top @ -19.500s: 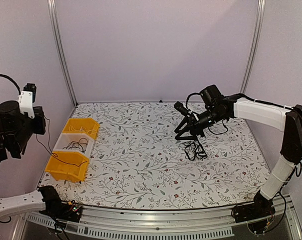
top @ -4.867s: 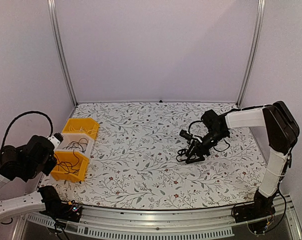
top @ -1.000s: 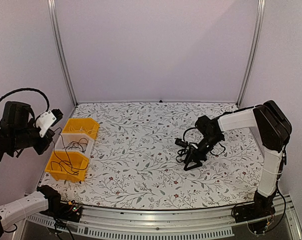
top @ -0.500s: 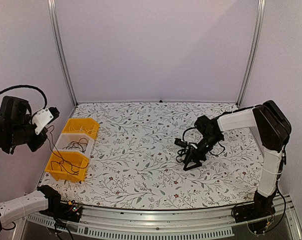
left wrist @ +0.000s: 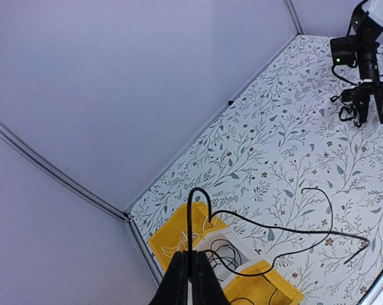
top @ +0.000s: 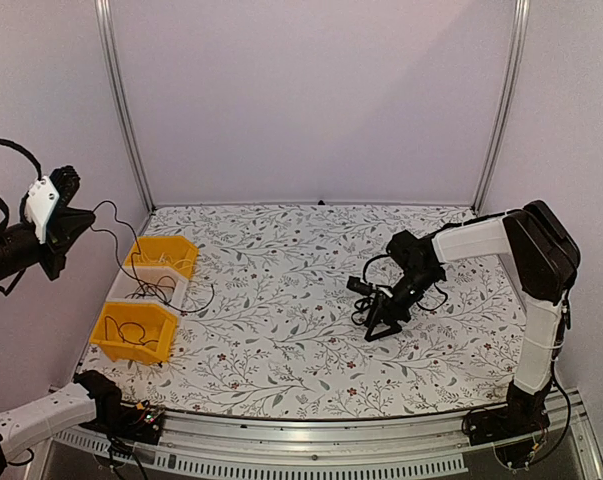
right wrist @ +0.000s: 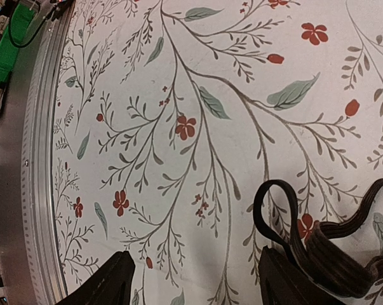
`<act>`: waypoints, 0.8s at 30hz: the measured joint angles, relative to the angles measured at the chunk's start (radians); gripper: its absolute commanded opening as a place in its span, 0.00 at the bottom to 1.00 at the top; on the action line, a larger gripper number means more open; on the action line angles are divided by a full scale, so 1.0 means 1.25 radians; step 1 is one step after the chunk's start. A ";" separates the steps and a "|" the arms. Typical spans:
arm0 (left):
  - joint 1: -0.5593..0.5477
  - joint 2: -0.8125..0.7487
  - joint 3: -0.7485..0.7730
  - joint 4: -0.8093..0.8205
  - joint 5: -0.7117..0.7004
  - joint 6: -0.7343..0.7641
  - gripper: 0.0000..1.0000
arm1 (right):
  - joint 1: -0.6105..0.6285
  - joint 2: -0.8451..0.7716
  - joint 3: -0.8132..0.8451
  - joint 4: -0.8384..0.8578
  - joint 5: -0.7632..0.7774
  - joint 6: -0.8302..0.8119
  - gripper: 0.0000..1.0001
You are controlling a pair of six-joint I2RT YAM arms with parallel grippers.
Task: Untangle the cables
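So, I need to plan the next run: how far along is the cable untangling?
Done: cables lie in the white bin and the near yellow bin. In hand: the left jaws are shut on one cable, lifted high, its tail trailing to the table. Left: the bundle beside the open right jaws looks tangled.

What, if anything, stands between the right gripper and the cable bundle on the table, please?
Nothing visible does. The open right gripper sits low over the patterned table. The cable bundle lies right beside one finger, mostly outside the gap between the two.
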 measured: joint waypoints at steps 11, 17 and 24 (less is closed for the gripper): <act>0.000 0.001 -0.015 -0.016 -0.062 0.006 0.00 | 0.004 0.005 0.005 0.000 -0.001 -0.003 0.72; 0.000 -0.006 -0.045 -0.048 -0.104 0.007 0.00 | 0.005 0.005 0.006 0.000 -0.001 -0.005 0.72; -0.001 -0.018 -0.090 -0.100 -0.155 0.010 0.00 | 0.007 0.005 0.006 0.000 0.000 -0.005 0.72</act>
